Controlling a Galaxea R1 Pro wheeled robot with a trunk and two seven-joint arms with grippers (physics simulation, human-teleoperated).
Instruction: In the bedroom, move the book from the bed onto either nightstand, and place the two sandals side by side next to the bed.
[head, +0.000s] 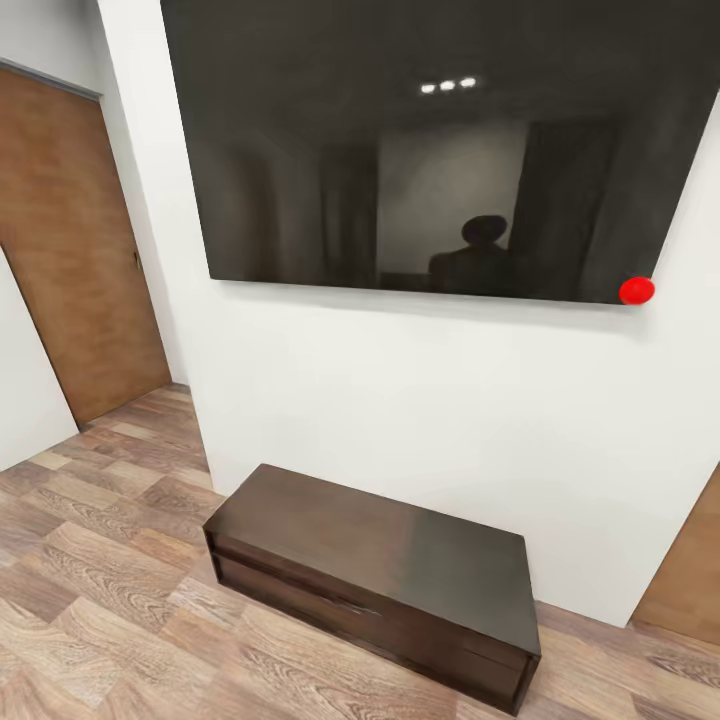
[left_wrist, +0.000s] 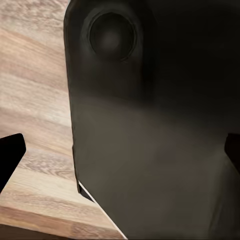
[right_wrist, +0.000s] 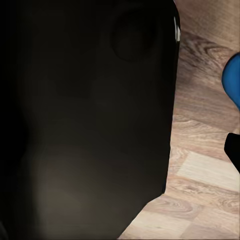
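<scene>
Sandal (right_wrist: 233, 80) blue shows as a rounded patch at the edge of the right wrist view, lying on the wood-plank floor (right_wrist: 200, 165) beside a large dark body of the robot (right_wrist: 90, 125) that covers most of that picture; whether it is one of the pair or what part of it cannot be told. The head view shows a different scene: a white wall (head: 420, 400) carrying a big dark screen (head: 440, 140) with a red dot (head: 636, 290) at its lower corner, and under it a long low dark-brown bench (head: 380, 570) with a drawer front, shut, its top bare, standing on the plank floor against the wall. A brown door (head: 70, 250) stands at the left of that view. The left wrist view shows pale floor planks (left_wrist: 35, 100) beside another dark rounded robot part (left_wrist: 150, 125), with a black fingertip (left_wrist: 10, 155) at the picture's edge. The right wrist view has a black fingertip (right_wrist: 234, 147) at its edge too. How far either gripper is spread cannot be told, and neither can be seen holding anything.
</scene>
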